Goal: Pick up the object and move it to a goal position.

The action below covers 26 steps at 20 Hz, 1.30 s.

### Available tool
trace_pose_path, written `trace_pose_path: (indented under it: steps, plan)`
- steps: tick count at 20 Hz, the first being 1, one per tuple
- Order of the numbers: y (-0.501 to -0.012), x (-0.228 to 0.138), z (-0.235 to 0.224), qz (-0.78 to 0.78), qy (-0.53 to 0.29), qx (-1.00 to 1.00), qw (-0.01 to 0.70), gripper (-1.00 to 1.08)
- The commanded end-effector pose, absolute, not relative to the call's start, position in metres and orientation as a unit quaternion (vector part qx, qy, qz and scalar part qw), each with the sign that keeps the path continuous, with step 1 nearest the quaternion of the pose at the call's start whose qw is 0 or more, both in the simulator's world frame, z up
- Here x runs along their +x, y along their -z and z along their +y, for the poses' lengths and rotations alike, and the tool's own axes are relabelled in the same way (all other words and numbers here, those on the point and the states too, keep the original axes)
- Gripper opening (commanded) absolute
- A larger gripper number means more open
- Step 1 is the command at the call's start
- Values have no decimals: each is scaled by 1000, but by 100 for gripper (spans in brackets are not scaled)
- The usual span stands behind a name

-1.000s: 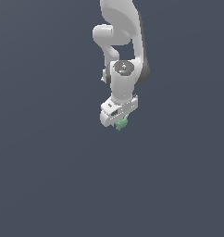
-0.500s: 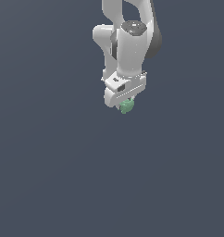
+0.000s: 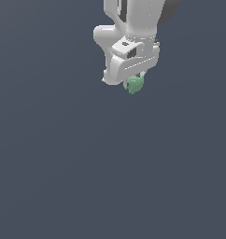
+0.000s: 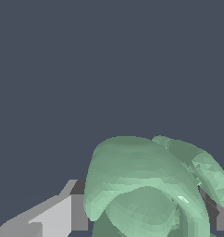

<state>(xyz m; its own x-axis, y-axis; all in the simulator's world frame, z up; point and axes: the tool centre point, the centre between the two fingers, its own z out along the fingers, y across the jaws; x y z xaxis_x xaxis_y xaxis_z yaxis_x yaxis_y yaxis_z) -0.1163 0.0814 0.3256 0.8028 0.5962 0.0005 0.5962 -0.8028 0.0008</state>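
Note:
The object (image 3: 135,84) is a small pale-green lumpy item hanging just under the white robot hand, high in the exterior view. My gripper (image 3: 135,82) is shut on it and holds it well above the dark grey floor. In the wrist view the object (image 4: 146,185) looms large between the fingers (image 4: 63,215), which press on it from both sides. The fingertips are mostly hidden by the hand in the exterior view.
A plain dark grey surface (image 3: 110,177) fills the rest of both views. No goal marker shows.
The arm has risen and moved toward the exterior view's right, carrying the green object with it. The gripper has stayed shut on it.

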Motion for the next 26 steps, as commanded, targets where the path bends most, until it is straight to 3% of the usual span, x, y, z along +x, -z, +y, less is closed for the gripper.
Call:
trace_pose_path:
  steps: [1,14,26]
  plan:
    - [-351,-122,87,314,0,949,0,-100]
    - [-451,-139,106,313,0,950,0,-100]
    - [-471,-140,111,313,0,950,0,-100]
